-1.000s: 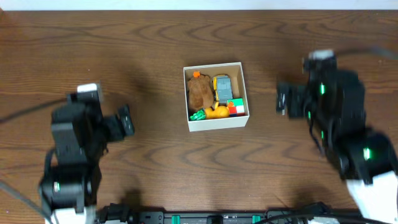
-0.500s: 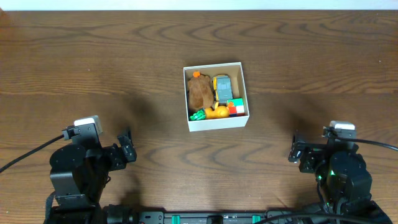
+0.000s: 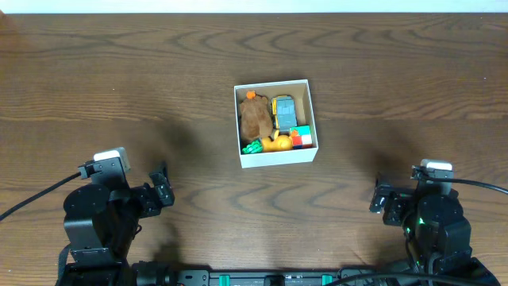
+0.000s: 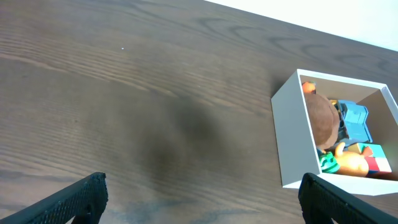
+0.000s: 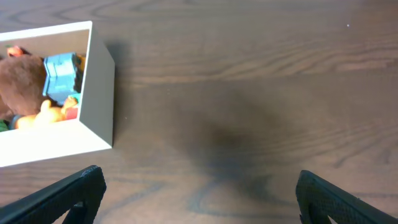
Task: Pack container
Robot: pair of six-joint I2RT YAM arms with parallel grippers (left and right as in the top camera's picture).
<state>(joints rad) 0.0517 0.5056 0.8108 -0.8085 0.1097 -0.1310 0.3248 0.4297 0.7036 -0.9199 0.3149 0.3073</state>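
The container [image 3: 279,159], a square white box with low walls, stands at the table's middle. It holds a brown plush toy [image 3: 255,117], a blue-grey toy [image 3: 283,110], an orange toy [image 3: 277,144], a green piece [image 3: 252,147] and a coloured cube [image 3: 301,137]. It shows in the left wrist view [image 4: 291,137] and the right wrist view [image 5: 99,93]. My left gripper [image 4: 202,199] is open and empty at the front left [image 3: 163,189]. My right gripper [image 5: 199,199] is open and empty at the front right [image 3: 379,199]. Both are far from the box.
The wooden table [image 3: 159,79] has a pale strip along its far edge [image 3: 254,6]. A dark bar with green parts runs along the near edge [image 3: 270,278]. Cables trail from both arms.
Both arms drew back from beside the box to the front corners of the table and have now settled. The box and its toys have not moved.
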